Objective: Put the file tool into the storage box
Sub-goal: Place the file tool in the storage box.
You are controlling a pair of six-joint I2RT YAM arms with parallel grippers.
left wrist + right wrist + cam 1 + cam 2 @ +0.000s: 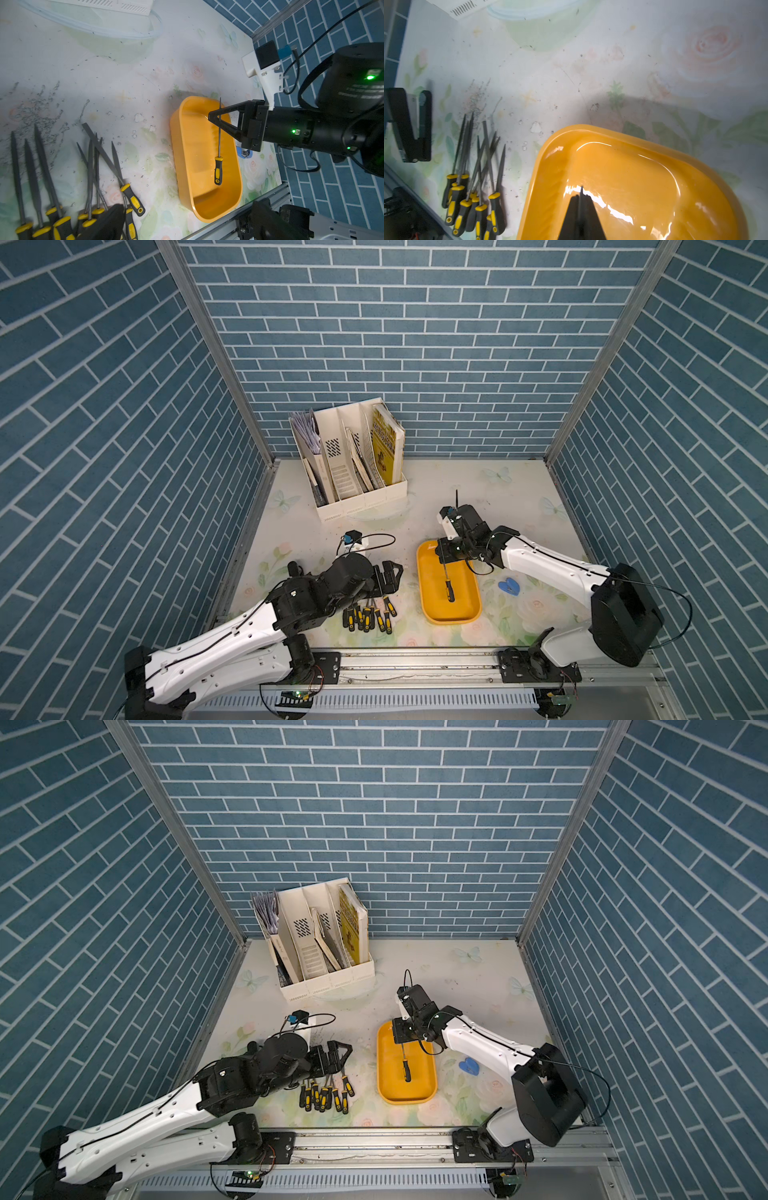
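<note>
Right hand pinches the file tool near the storage box's far rim; left hand spread open, floral worktop between.

My right hand is over the far end of the storage box, clamped on a file that hangs down inside it. Box walls are on all sides, so the way out is up. Near half of box is open from above. Bare tabletop between box and white organizer, passable. Narrow bare strip between box and file pile. My left hand, jaws spread, is by the pile's tips at the strip's far end. Blue clip sits just right of box, beside my right arm. Far right corner is open. Brick walls on three sides, metal rail along the front.
</note>
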